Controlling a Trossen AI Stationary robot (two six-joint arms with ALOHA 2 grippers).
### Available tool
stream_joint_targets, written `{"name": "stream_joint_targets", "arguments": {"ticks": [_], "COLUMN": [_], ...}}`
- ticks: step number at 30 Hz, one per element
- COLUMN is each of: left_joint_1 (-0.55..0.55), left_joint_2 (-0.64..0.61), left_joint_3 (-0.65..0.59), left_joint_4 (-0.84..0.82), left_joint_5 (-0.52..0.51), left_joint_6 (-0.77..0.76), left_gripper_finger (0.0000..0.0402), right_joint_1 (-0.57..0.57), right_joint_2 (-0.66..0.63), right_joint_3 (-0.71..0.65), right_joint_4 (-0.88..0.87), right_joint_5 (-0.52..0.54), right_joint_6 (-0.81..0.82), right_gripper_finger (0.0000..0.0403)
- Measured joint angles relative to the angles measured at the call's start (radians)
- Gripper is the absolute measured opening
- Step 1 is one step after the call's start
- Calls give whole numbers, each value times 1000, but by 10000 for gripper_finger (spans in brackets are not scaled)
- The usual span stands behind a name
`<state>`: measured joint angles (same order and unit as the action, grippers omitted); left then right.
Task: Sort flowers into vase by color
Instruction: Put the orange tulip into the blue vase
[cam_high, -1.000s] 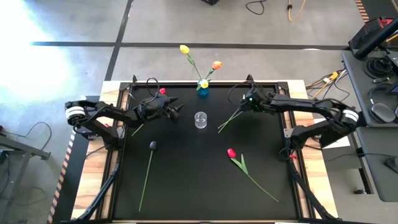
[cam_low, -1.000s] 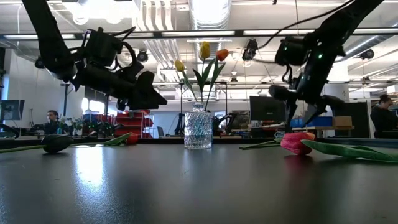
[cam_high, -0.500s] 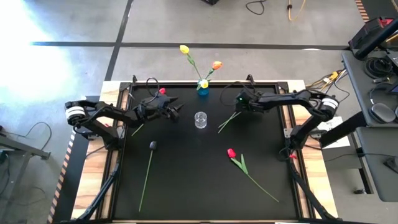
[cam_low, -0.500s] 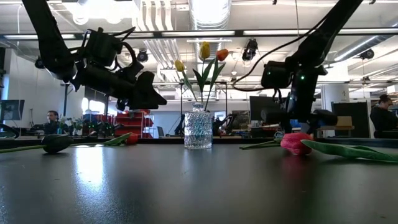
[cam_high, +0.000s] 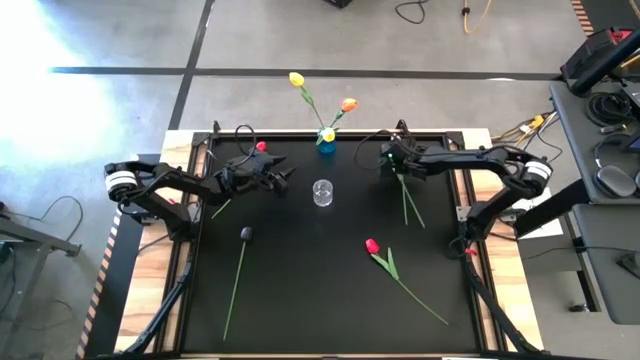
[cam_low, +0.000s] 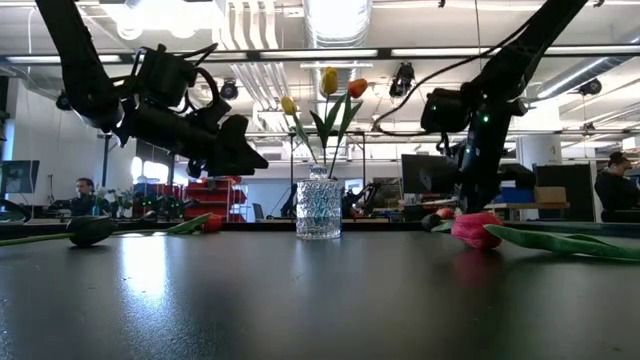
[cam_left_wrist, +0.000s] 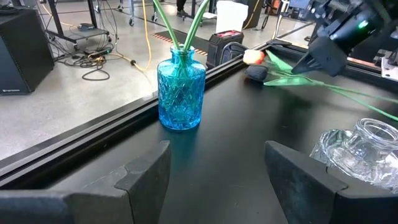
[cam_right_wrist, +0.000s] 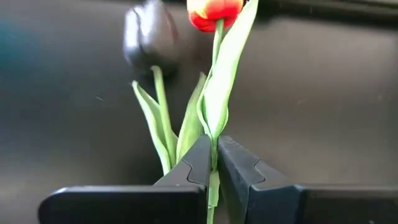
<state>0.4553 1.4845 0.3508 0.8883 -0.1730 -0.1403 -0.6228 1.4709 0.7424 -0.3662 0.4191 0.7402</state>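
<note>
The right gripper (cam_right_wrist: 213, 163) pinches the thin green stem of an orange-red artificial tulip (cam_right_wrist: 215, 10), whose head is cut off ahead of the fingertips; a blurred dark tulip (cam_right_wrist: 150, 35) lies just beside. The left gripper (cam_left_wrist: 214, 163) hangs wide open, holding nothing.

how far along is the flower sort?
Done: the blue vase at the table's back edge already holds a yellow tulip and an orange tulip. In hand: the right claw is shut on the stem of an orange-red tulip, with a dark tulip right beside it. Left: the clear vase looks empty; a pink-red tulip and another dark tulip lie loose. The left claw waits open.
</note>
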Motion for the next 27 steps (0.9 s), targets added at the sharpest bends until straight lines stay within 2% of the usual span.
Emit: {"name": "stream_joint_targets", "arguments": {"ticks": [7,13,16,19,22,27], "left_joint_1": [0,0,0,0,0,1], "left_joint_2": [0,0,0,0,0,0], "left_joint_3": [0,0,0,0,0,0], "left_joint_4": [1,2,12,13,18,55], "left_joint_5": [0,0,0,0,3,74], "left_joint_6": [0,0,0,0,0,0], "left_gripper_finger": [242,242,242,242,235,213], "right_joint_1": [4,31,62,92,118,121], "right_joint_2": [-166,-319,-372,-403,-421,-443], "right_joint_3": [1,1,1,1,1,19], "right_joint_4": [-3,3,49,166,341,616], "right_joint_5": [3,107,175,181,132,-84], "right_joint_6": [-74,-168,-242,-362,-512,-777], "right_gripper_finger": [14,14,13,13,13,13]}}
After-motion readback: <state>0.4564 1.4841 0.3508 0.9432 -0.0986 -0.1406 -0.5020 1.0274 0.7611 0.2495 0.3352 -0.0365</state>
